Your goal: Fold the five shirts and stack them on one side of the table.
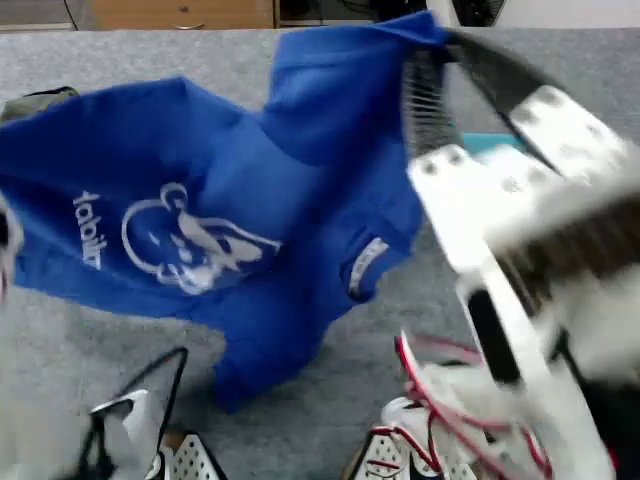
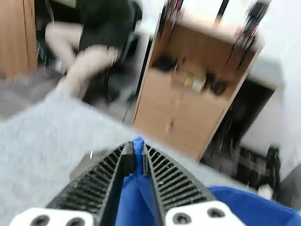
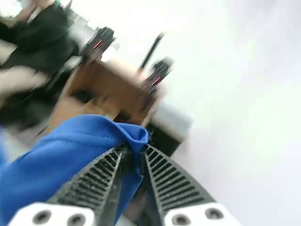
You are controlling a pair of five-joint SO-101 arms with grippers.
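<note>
At the table's (image 1: 60, 350) 6 o'clock edge, arm bases (image 1: 400, 455) and red cables (image 1: 445, 405) are seen. Beyond them, over the middle, the blue shirt (image 1: 200, 200) is held lifted off the table, its white print turned up. One fold is clenched in the left hand (image 2: 136, 151), another in the right hand (image 3: 134, 149), which is raised toward 1 o'clock.

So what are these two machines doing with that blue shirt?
A robot is working on a blue shirt over the grey table. Its left hand and right hand are each shut on a bit of the fabric, holding it partly off the surface, printed front showing. It is not folded yet.
</note>
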